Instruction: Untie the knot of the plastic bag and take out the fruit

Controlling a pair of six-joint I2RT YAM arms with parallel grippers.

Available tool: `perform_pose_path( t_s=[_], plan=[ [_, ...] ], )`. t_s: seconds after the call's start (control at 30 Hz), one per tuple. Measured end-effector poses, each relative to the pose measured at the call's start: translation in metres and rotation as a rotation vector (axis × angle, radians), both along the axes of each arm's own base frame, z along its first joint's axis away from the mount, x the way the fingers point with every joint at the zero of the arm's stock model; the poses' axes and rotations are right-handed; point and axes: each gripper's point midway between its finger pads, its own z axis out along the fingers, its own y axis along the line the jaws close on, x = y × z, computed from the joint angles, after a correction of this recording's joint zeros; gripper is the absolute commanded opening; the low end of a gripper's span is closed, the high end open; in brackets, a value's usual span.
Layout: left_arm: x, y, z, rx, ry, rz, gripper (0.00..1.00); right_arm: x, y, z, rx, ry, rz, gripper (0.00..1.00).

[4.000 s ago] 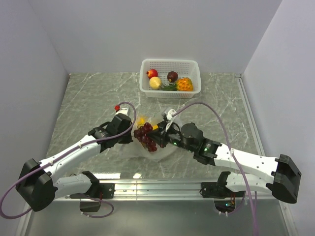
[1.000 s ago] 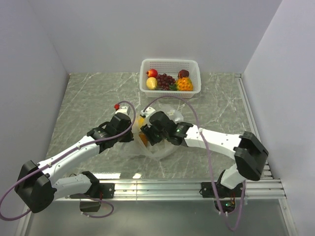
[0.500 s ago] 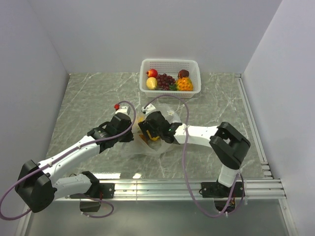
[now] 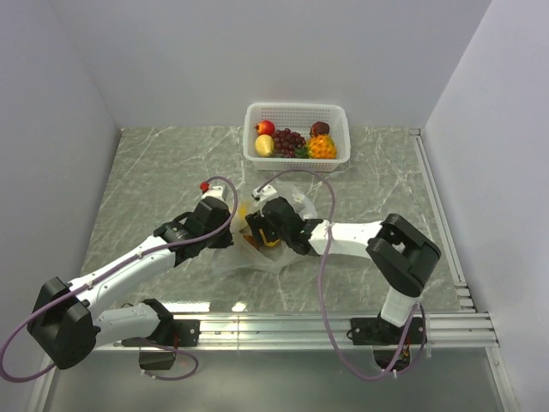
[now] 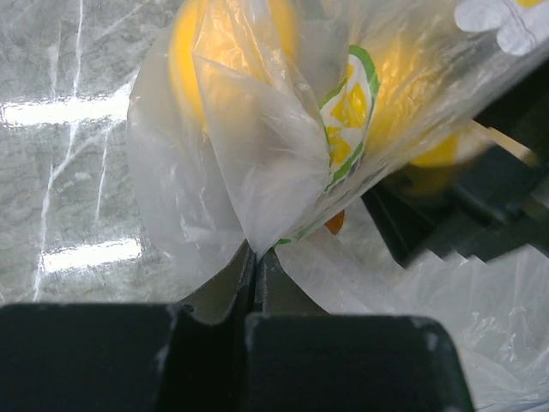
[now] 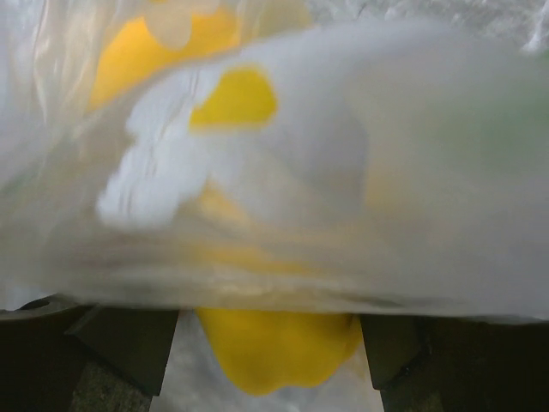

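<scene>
left claw (image 5: 254, 258): jaws pressed flat together on a pleat of the plastic bag (image 5: 257, 163), bottom centre of the left wrist view. the film fans up and away from the pinch, and yellow shows through it at upper left.

right claw (image 4: 259, 232): in the mouth of the bag, centre of the top view, just beside the left claw. jaws stand wide, with fingers (image 6: 129, 348) in the two lower corners of the right wrist view.

yellow fruit (image 6: 273, 352): straight ahead of the right claw, low centre of that view, in the gap between the fingers. it nearly fills the gap. whether it touches the right-hand finger i cannot tell. its upper part is hidden under blurred white film, so the long axis is unclear.

judgement: the right claw is nearer and should take it; the left only holds the bag open. closing should meet the fruit across its width, but loose film above could get caught in the grip.

far: white basket (image 4: 296, 163), upper centre of the top view, well apart from the bag, with grapes (image 4: 290, 140) and other fruit inside.
</scene>
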Motion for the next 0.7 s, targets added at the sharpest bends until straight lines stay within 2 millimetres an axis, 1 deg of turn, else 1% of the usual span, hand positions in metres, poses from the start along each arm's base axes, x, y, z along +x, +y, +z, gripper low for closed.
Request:
perform_pose_path(
  t_s=[0.03, 0.07, 0.17, 0.3, 0.43, 0.53, 0.7],
  plan=[
    [0.000, 0.000, 0.000, 0.000, 0.000, 0.000, 0.02, -0.004, -0.003, 0.002, -0.001, 0.004, 0.009, 0.05],
    [0.000, 0.000, 0.000, 0.000, 0.000, 0.000, 0.02, -0.008, -0.006, 0.005, 0.000, 0.006, 0.020, 0.00],
    [0.000, 0.000, 0.000, 0.002, 0.000, 0.001, 0.02, -0.018, -0.010, 0.022, 0.030, -0.001, 0.049, 0.00],
    [0.000, 0.002, -0.001, 0.011, 0.000, 0.007, 0.02, -0.033, -0.012, 0.053, 0.107, -0.024, 0.104, 0.00],
    [0.000, 0.004, -0.001, 0.017, -0.001, 0.013, 0.02, -0.052, -0.005, 0.089, 0.203, -0.041, 0.206, 0.00],
    [0.000, 0.005, -0.002, 0.021, 0.002, 0.013, 0.01, -0.066, 0.000, 0.112, 0.268, -0.048, 0.286, 0.00],
    [-0.002, 0.006, -0.003, 0.026, 0.009, 0.012, 0.02, -0.085, 0.005, 0.143, 0.349, -0.064, 0.376, 0.00]
  ],
)
